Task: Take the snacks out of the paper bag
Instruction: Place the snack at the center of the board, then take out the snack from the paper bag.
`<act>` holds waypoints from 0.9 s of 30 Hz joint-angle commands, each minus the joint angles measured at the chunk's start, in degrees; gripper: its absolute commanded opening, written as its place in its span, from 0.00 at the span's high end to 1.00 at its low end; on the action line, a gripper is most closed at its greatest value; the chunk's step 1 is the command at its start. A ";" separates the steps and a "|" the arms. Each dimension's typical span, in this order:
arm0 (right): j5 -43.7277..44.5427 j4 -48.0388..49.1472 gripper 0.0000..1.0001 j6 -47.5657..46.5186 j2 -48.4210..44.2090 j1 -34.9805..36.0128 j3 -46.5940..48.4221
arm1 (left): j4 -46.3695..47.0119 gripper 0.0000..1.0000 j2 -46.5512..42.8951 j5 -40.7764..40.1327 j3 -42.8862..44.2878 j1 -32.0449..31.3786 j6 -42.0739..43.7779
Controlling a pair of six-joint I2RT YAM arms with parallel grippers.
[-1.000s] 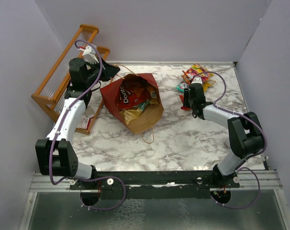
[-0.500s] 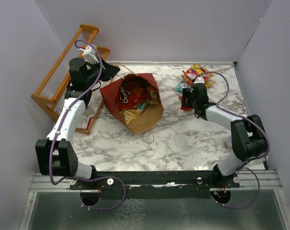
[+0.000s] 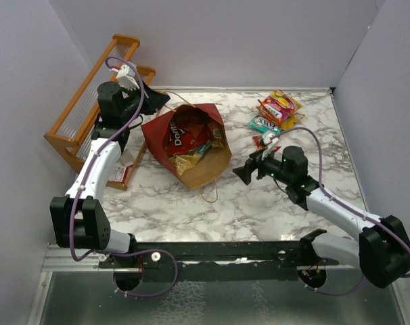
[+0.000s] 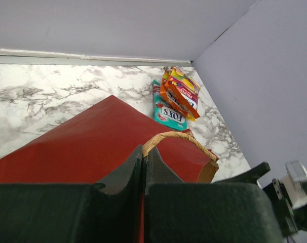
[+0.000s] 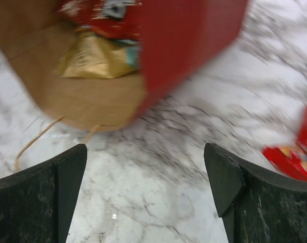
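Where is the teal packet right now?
In the top view, the teal packet lies on the marble table at far right, outside the paper bag, just beside the red-yellow packets on their near-left side.

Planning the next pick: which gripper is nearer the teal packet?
Right. The right gripper hangs open just near-left of the teal packet; the left gripper clamps the far rope handle of the paper bag, farther off.

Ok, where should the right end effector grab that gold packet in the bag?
Pinch the near edge of the tan-gold bag, bringing the right end effector in from the right, through the mouth of the paper bag. It lies nearest the opening, with the Doritos bag behind.
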 commanded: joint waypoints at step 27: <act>19.88 15.80 0.44 -20.06 48.49 26.61 38.71 | 2.70 1.00 -6.48 3.47 -1.57 -0.67 16.86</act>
